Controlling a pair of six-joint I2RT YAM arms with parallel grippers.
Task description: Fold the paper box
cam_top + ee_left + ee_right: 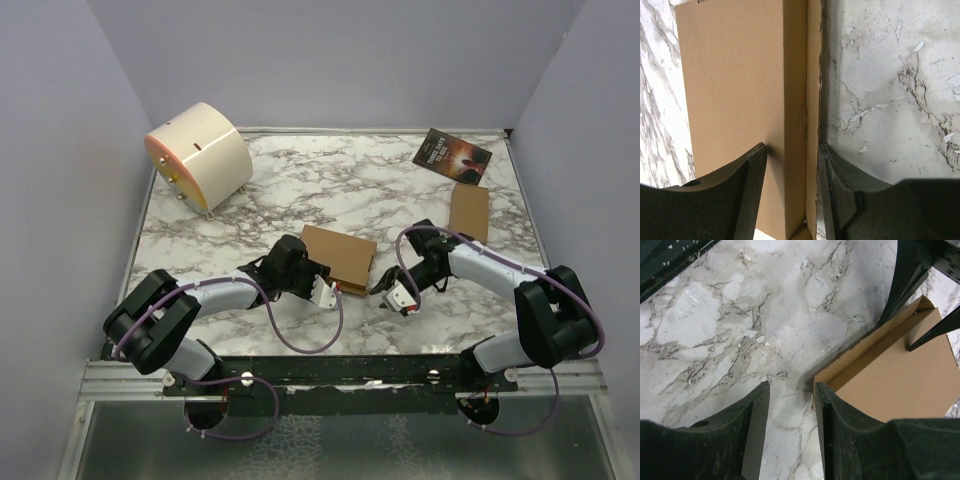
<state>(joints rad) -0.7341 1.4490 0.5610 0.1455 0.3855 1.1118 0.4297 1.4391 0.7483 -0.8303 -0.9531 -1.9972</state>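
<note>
At the paper box's (730, 75) near edge, L gripper (792, 147) sits half open astride its folded side strip; can't tell if pinching. R gripper (791, 385), just right of box, part open, empty, one finger (840, 430) touching box corner. Box: plain brown card, flat btw both grippers. Booklet (452, 156) behind-right of box: print unreadable.

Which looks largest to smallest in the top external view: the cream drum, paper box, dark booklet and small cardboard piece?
1. cream drum, clearly the largest.
2. paper box, though part of it is hidden.
3. dark booklet and small cardboard piece: they look too alike to rank.
</note>
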